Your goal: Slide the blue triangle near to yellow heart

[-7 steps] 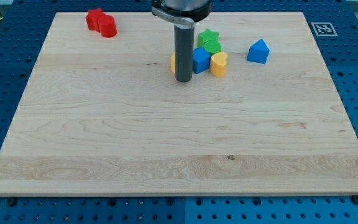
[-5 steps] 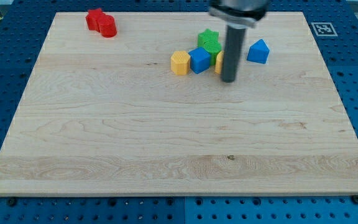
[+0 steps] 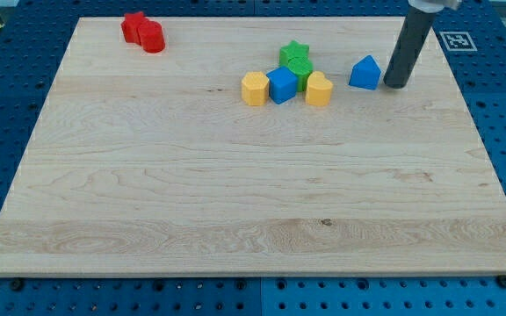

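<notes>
The blue triangle (image 3: 365,74) sits on the wooden board at the view's upper right. The yellow heart (image 3: 319,89) lies a short way to its left, at the right end of a small cluster. My tip (image 3: 395,85) is just to the right of the blue triangle, close beside it; I cannot tell whether it touches. The dark rod rises from the tip toward the view's top edge.
The cluster also holds a blue cube (image 3: 282,85), a yellow hexagon (image 3: 254,89) and a green star (image 3: 295,58). Two red blocks (image 3: 142,32) sit at the upper left. The wooden board (image 3: 235,202) lies on a blue pegboard, with a marker tag (image 3: 457,40) at the upper right.
My tip has swept from the left of the cluster, past its lower side, to the right side of the blue triangle. The yellow heart has shifted slightly to the right; the other blocks have not visibly moved.
</notes>
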Action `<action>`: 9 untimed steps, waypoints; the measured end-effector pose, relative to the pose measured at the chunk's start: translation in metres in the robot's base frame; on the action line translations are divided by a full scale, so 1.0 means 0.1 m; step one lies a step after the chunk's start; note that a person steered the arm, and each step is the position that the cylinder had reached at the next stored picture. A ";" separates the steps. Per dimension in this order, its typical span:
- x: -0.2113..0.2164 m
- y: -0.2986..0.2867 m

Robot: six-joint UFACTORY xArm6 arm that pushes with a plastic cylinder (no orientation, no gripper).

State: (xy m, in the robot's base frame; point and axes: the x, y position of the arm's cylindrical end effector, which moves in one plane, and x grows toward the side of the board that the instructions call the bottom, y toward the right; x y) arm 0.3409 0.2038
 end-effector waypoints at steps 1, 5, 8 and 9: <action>-0.14 0.00; -0.02 -0.86; 0.04 -1.26; 0.03 -1.23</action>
